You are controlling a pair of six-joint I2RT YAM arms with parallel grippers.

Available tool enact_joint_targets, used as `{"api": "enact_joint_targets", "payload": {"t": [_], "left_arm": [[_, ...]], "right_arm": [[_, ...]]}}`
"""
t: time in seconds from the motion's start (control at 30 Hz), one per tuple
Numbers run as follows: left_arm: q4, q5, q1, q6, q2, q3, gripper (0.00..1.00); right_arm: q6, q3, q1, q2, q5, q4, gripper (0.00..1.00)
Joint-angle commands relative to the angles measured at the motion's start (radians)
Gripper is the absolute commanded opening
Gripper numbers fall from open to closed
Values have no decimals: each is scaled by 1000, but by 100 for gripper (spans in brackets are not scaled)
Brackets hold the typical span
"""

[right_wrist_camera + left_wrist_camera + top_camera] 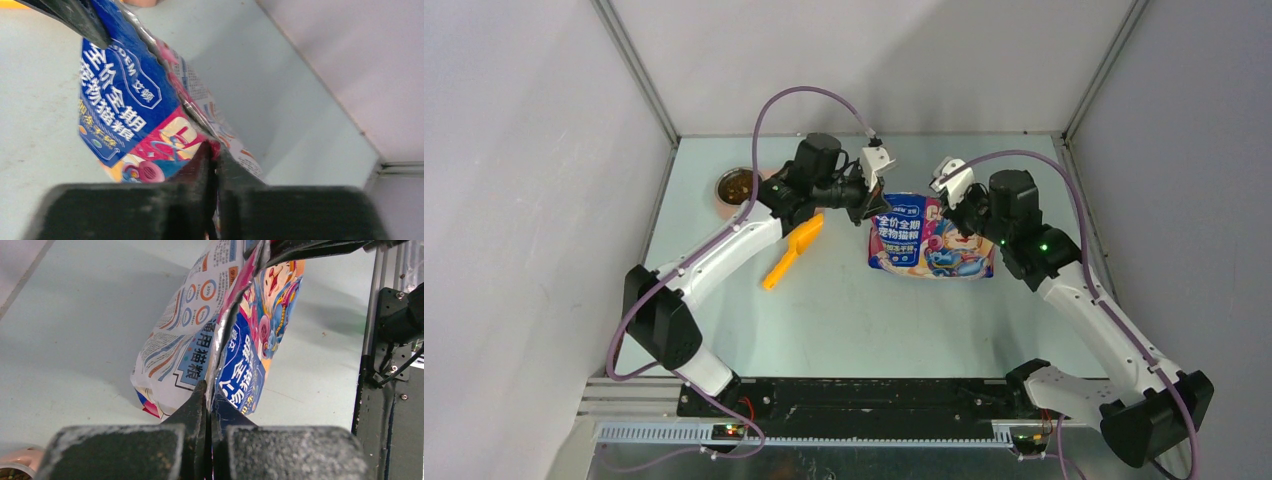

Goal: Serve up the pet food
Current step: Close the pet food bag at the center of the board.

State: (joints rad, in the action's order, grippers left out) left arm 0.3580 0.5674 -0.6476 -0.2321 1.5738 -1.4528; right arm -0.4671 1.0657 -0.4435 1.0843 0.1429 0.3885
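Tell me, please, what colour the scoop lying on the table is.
Orange; the scoop shows best in the top external view.

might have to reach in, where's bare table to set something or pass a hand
Bare table along the front, between orange scoop, cat food bag and arm bases. Crowded at back: left tool and right tool clamp the bag, bowl back-left.

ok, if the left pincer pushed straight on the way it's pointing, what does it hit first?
The cat food bag: the left pincer is shut on its top edge, so pushing on drives into it. Beyond, along that edge, the right pincer grips the same bag; depth unclear.
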Motion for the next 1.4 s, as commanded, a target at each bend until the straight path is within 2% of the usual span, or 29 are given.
{"api": "enact_joint_targets", "payload": {"t": [0.0, 0.13, 0.2, 0.23, 0.33, 0.43, 0.47, 0.53, 0.7, 0.73, 0.8, 0.87, 0.97, 1.07, 1.1, 1.13, 1.17, 1.2, 1.23, 1.37], "left_arm": [[13, 34, 4, 42, -89, -14, 0], [9, 31, 3, 42, -97, -9, 0], [11, 29, 3, 42, -100, -9, 0], [11, 29, 4, 42, -102, -11, 0], [13, 29, 4, 45, -106, -11, 0], [12, 29, 4, 46, -111, -11, 0], [13, 28, 3, 45, -111, -12, 0], [13, 27, 3, 45, -112, -13, 0], [15, 24, 4, 45, -114, -15, 0], [15, 24, 3, 45, -115, -14, 0], [17, 22, 3, 42, -117, -15, 0], [17, 20, 4, 40, -121, -15, 0], [21, 15, 5, 36, -123, -16, 0], [25, 11, 5, 32, -126, -19, 0], [28, 8, 5, 31, -126, -20, 0], [28, 7, 5, 30, -127, -21, 0], [29, 5, 5, 27, -128, -21, 0], [30, 2, 5, 25, -129, -22, 0], [33, 0, 5, 23, -131, -24, 0], [33, -4, 10, 18, -136, -21, 0]], "right_arm": [[-12, -6, 47, -12, -107, -27, 0], [-13, -17, 51, -29, -112, -44, 0], [-16, -18, 53, -37, -119, -41, 18], [-17, -18, 60, -38, -126, -39, 30], [-14, -18, 82, -45, -119, -37, 34], [-11, -18, 108, -51, -106, -29, 31], [-11, -18, 112, -53, -101, -28, 17], [-9, -19, 122, -55, -101, -27, 0], [-10, -31, 123, -61, -104, -41, 0], [-14, -31, 123, -62, -112, -42, 18], [-18, -32, 125, -64, -124, -41, 40], [-23, -32, 130, -69, -129, -40, 48], [-32, -32, 140, -70, -125, -33, 50], [-37, -32, 156, -63, -127, -24, 42], [-39, -32, 162, -59, -129, -24, 30], [-40, -32, 165, -57, -130, -23, 22], [-39, -32, 172, -58, -132, -23, 8], [-38, -31, 174, -60, -134, -25, 3], [-37, -32, 182, -61, -136, -27, 0], [-33, -32, 202, -79, -125, -30, 0]]}}
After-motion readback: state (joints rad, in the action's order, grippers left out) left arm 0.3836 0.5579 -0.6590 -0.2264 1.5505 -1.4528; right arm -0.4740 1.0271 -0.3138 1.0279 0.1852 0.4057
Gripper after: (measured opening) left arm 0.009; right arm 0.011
